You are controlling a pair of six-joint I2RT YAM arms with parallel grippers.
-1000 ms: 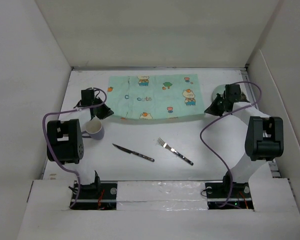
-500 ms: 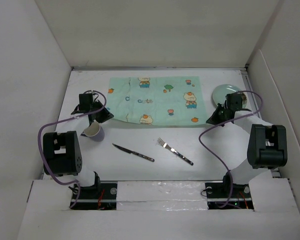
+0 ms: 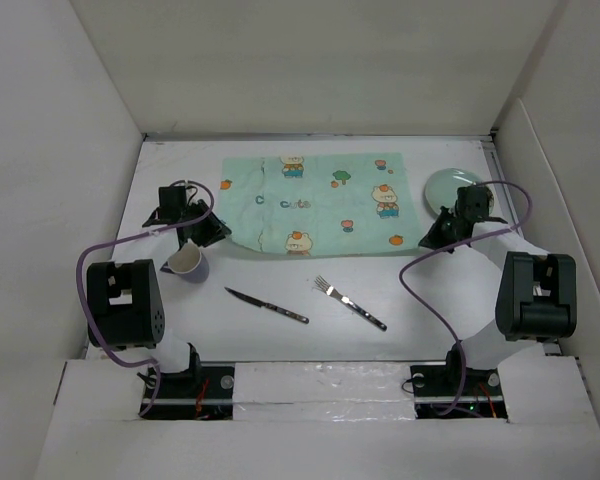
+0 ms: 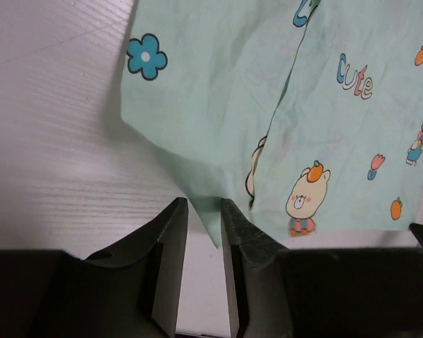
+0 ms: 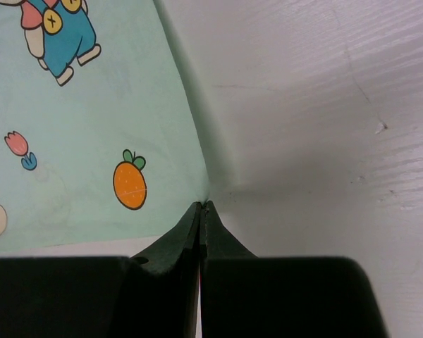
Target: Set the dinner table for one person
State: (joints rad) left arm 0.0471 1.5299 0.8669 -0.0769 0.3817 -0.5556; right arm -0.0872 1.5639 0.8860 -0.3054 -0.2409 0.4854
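- The table is the big white top inside the white-walled enclosure. Everything else lies on it.
- A placemat (mint green, printed with cartoon animals, carrots and the word "cute") is spread across the far middle of the table. It is wrinkled, with a crease running through its left part.
- The left gripper sits at the placemat's near-left corner. In the left wrist view its jaws stand a little apart. The tip of the corner lies in the gap without being pinched, so the cloth is released.
- The right gripper is at the placemat's near-right corner. In the right wrist view its jaws are pressed together and clenched on the very tip of that corner. The cloth's right edge casts a shadow on the table beside it.
- A lavender mug stands on bare table just on the near side of the left gripper, off the placemat, with its mouth showing to the top camera.
- A knife lies slanted on bare table between the placemat and the arm bases, blade to the left and dark handle to the right.
- A fork lies to the knife's right on a similar slant, apart from it, with its tines at the far-left end.
- A pale green plate sits at the far right, just beside the placemat's right edge and partly hidden by the right wrist. I cannot tell whether plate and cloth touch.
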